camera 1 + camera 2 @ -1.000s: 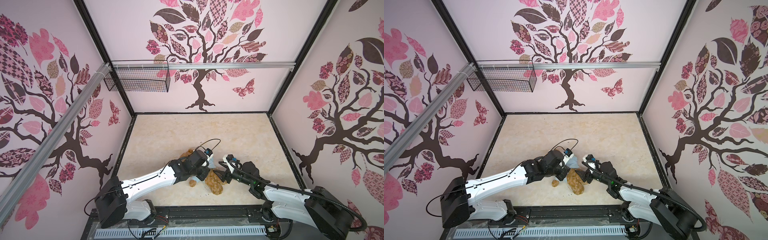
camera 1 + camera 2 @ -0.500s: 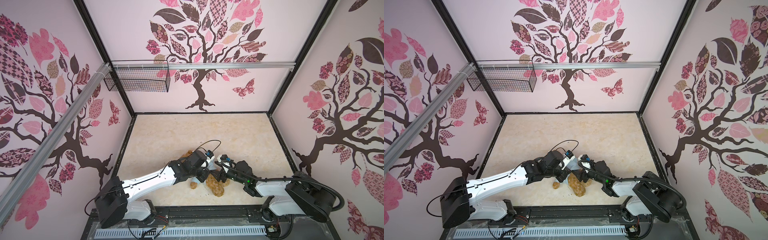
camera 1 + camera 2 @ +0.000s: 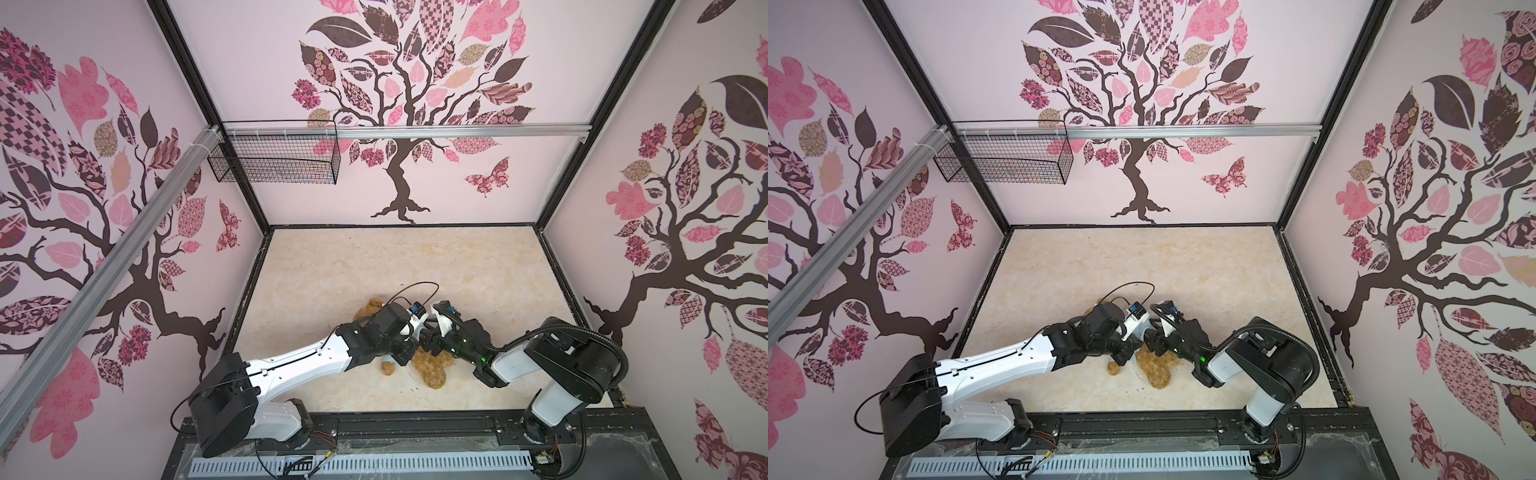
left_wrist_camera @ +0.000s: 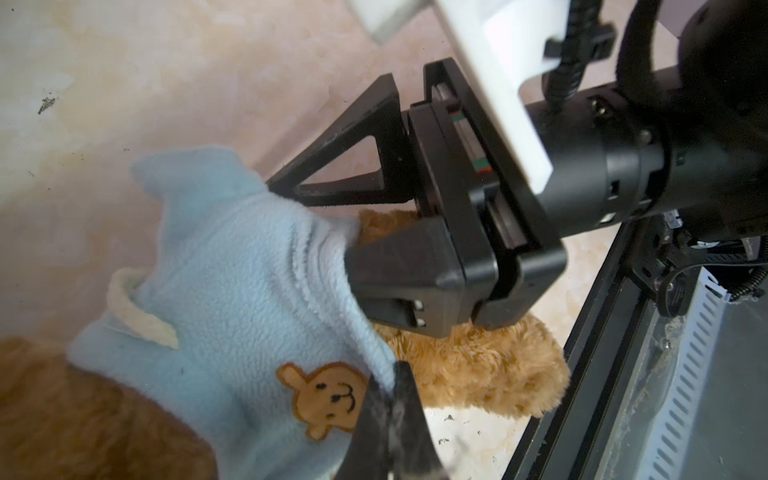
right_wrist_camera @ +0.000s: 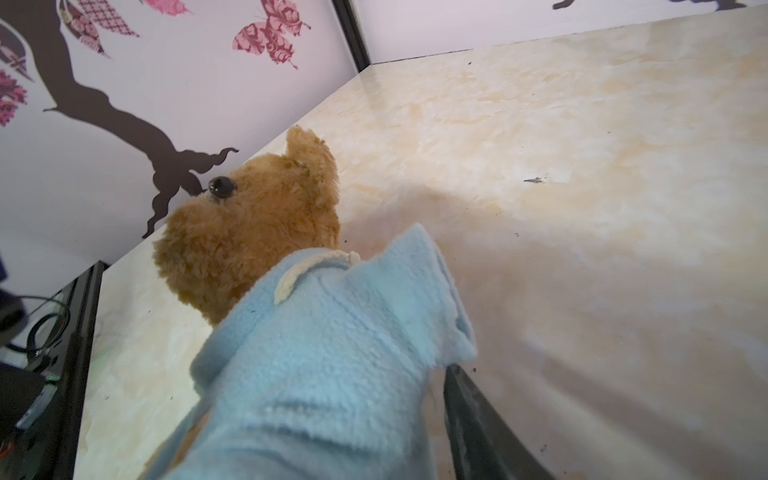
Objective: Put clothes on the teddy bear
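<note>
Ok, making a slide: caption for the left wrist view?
Left gripper pinches the shirt on the bear while the right gripper straddles its hem, jaws apart.

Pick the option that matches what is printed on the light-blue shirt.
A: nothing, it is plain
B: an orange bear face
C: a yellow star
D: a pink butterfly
B: in the left wrist view, the shirt on the teddy bear carries an orange bear face with dark eyes and a smile, near its hem.
</note>
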Controlling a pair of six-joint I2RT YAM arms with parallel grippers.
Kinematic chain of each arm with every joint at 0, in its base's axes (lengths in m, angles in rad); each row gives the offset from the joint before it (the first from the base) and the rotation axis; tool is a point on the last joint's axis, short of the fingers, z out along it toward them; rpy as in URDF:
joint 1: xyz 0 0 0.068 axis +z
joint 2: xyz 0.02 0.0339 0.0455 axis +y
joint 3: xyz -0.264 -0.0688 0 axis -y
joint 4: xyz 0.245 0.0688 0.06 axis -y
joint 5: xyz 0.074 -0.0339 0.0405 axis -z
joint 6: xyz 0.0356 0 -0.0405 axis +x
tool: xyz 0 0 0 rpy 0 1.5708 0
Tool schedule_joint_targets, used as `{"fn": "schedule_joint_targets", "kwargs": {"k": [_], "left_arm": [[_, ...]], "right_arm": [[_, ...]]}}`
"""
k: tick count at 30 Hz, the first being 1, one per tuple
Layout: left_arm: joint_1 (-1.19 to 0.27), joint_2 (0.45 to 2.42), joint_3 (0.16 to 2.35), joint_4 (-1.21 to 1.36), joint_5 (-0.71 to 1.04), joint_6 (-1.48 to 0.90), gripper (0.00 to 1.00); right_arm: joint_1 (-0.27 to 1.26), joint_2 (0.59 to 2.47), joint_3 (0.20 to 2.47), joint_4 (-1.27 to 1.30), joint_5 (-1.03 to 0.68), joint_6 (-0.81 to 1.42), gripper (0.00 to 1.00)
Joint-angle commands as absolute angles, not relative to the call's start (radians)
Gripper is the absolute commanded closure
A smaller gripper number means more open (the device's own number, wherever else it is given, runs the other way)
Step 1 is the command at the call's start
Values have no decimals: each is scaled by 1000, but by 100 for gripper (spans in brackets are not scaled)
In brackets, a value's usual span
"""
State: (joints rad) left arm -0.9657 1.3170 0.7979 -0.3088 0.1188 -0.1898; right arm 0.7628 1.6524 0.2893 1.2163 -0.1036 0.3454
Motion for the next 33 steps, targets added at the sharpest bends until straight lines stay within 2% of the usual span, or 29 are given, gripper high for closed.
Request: {"fn": "schedule_joint_targets", "kwargs": {"k": [1, 7, 12, 15, 20, 24, 27, 33], "left_arm": [[-1004, 1259, 713, -277, 180, -205, 100], [-1048, 1205, 605, -211, 164, -260, 100], [-1046, 1183, 595, -198, 157, -293, 100], [-1041, 1193, 584, -166, 165, -322, 100], [-1038, 1231, 570, -131, 206, -350, 100], [-1037, 1249, 561, -121, 222, -360, 100], [-1036, 1254, 556, -117, 222, -361, 100], [-1030, 1262, 533, -91, 238, -372, 100]], "right_arm": [[749, 1644, 339, 1219, 101, 504, 50], [736, 1580, 354, 1178, 139, 562, 48], [681, 1580, 348, 1236, 41, 621, 47], [664, 1598, 335, 1312, -14, 667, 43], [629, 1627, 308, 1375, -18, 824, 39], [611, 1642, 326, 1378, -49, 851, 35], [604, 1657, 336, 1372, -66, 865, 36], [545, 1735, 342, 1395, -130, 968, 45]]}}
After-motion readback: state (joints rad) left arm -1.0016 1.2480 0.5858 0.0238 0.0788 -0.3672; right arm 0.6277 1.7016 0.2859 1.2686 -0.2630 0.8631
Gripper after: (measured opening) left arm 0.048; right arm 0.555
